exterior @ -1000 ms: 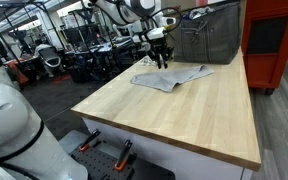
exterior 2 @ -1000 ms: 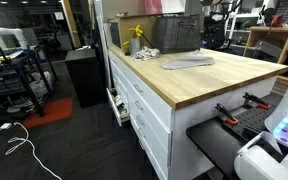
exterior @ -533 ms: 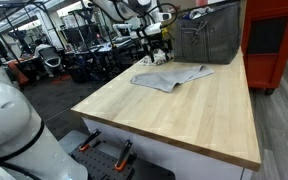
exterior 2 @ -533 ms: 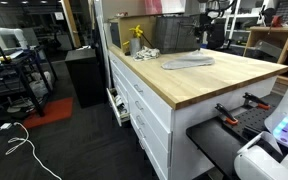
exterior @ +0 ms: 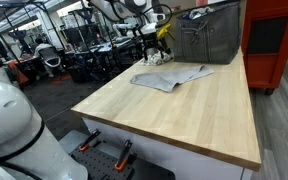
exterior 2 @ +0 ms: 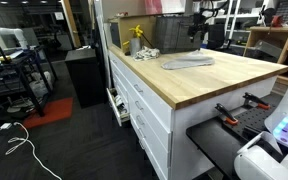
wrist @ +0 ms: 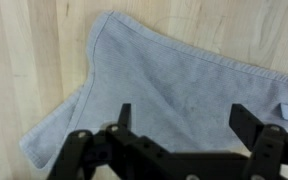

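A grey cloth lies flat and a little rumpled on the light wooden tabletop; it also shows as a grey patch from the side. In the wrist view the cloth fills most of the picture, spread under the fingers. My gripper hangs above it with both fingers wide apart and nothing between them. In an exterior view the gripper is raised well clear of the cloth, over its far end.
A grey mesh bin stands at the back of the table, next to a red cabinet. A yellow flower in a vase and a dark container sit at the table's far end. The table edge drops off to drawers.
The gripper has opened and risen. The cloth stays lying on the table.
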Robot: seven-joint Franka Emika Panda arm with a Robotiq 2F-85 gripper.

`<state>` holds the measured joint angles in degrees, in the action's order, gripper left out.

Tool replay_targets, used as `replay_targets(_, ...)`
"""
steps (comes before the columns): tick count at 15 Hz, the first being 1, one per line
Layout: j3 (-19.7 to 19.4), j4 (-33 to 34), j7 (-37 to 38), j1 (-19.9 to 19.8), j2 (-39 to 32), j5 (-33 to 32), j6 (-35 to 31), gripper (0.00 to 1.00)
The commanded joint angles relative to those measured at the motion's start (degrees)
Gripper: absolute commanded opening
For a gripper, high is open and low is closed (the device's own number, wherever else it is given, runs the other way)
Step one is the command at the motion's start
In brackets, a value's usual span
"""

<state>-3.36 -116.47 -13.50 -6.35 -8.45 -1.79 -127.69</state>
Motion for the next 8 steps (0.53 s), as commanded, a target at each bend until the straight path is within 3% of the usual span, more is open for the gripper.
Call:
replay_targets(1, 0.3, 3.2, -1.7, 0.3, -3.2, 1.1, 2.0, 0.75)
replay_targets(2, 0.3, 3.8, -1.3, 0.4, -4.1, 0.8, 1.8, 0.74)
replay_targets(8, -0.3, 8.9, 0.5, 0.2, -10.4, -0.9, 0.2, 0.27)
